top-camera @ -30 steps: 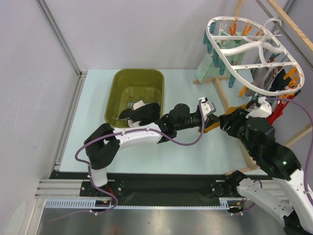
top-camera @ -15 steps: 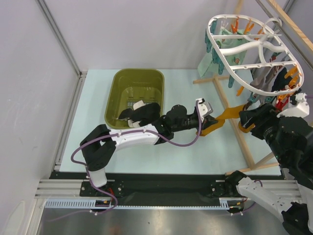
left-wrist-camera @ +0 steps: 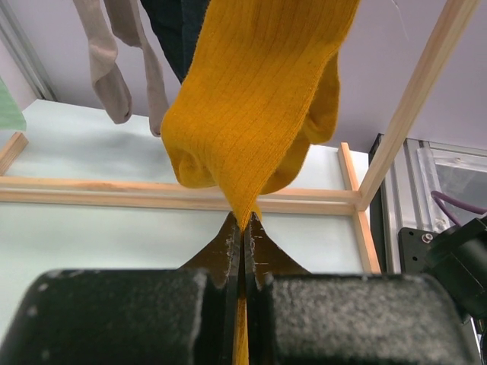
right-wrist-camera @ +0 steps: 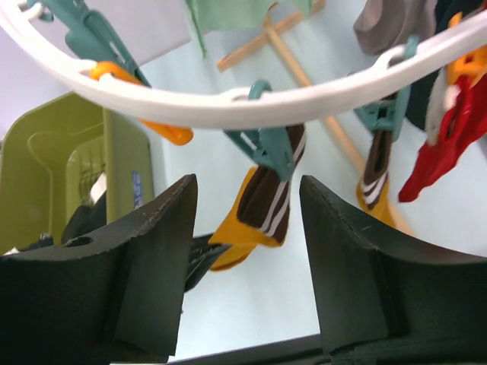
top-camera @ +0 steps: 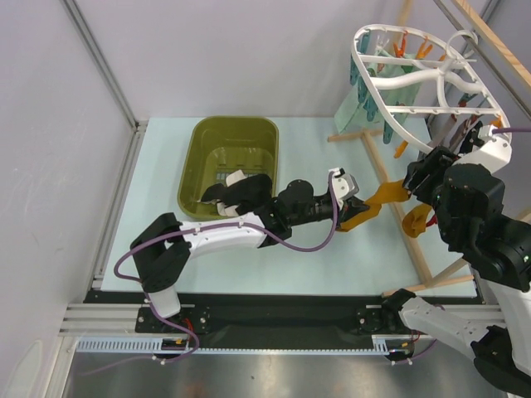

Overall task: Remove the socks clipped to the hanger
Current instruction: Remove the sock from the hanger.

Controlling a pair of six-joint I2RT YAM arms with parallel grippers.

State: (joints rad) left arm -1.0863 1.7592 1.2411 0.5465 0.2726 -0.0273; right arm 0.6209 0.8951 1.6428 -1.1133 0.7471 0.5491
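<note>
The white oval hanger (top-camera: 431, 83) hangs at the upper right with orange and teal pegs. My left gripper (top-camera: 352, 207) is shut on the toe of a mustard-orange sock (top-camera: 380, 199), which stretches up toward the hanger. In the left wrist view the sock (left-wrist-camera: 259, 99) runs between the closed jaws (left-wrist-camera: 243, 228). My right gripper (right-wrist-camera: 247, 228) is open just below the hanger ring (right-wrist-camera: 228, 106). A teal peg (right-wrist-camera: 266, 141) between its fingers clips the mustard sock's brown-and-white striped cuff (right-wrist-camera: 266, 198). A second such sock (right-wrist-camera: 377, 179) and a red sock (right-wrist-camera: 449, 144) hang beside it.
An olive-green tub (top-camera: 228, 162) left of centre holds black and white socks (top-camera: 236, 189). A light wooden rack (top-camera: 390, 178) (left-wrist-camera: 411, 99) stands under the hanger, its bars near the left gripper. Grey socks (left-wrist-camera: 114, 68) and a mint sock (right-wrist-camera: 236, 15) hang on the far side.
My right arm has risen from beside the left gripper up to the hanger's near rim. My left gripper has barely moved with the mustard sock, which is now stretched.
</note>
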